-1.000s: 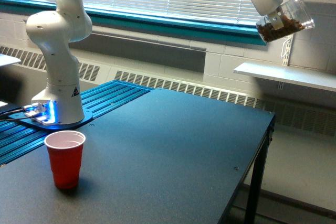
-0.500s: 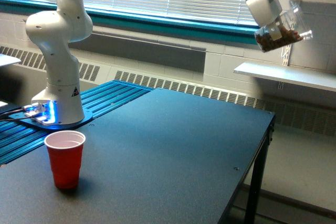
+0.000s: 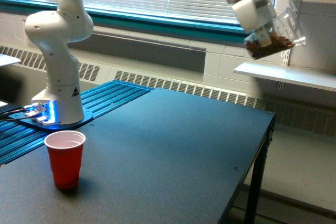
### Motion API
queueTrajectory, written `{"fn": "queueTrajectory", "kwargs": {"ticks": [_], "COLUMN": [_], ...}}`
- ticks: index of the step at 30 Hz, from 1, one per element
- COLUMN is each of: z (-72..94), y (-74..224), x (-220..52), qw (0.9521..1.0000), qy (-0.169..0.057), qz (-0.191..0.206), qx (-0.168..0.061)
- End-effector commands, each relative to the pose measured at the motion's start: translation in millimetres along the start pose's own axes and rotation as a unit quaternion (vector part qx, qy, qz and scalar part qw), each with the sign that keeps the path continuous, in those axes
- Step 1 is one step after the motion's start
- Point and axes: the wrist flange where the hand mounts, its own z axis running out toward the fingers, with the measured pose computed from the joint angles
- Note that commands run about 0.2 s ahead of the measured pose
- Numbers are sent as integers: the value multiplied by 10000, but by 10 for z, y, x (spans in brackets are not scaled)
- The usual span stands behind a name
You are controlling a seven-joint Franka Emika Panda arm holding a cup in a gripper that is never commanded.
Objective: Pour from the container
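The gripper (image 3: 261, 22) is clutching the clear jar (image 3: 273, 38) high above the table's (image 3: 173, 145) far corner, tilting it steeply with its brown contents still inside, well apart from the red cup (image 3: 65, 159).

The raised arm's end effector (image 3: 265, 31) grips a tilted container (image 3: 273, 36).

Gripper (image 3: 262, 24) is high at the exterior view's upper right, clamped on the clear container (image 3: 274, 36), which is tilted with its mouth toward the view's right and has dark brown bits pooled along its lower side. Red cup (image 3: 65, 159) stands upright near the dark table's (image 3: 173, 156) front-left corner, well apart from the container. Arm base (image 3: 56, 93) sits just behind the cup at the table's left edge.
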Motion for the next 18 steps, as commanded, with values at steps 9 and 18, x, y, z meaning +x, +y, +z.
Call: {"fn": "queueTrajectory", "kwargs": {"ticks": [9,18], "z": [-279,-472], "y": [783,1254], "x": [189,132], "qw": [9993,9986], "qy": [275,339], "qz": [105,217], "qx": [-242,-355]}}
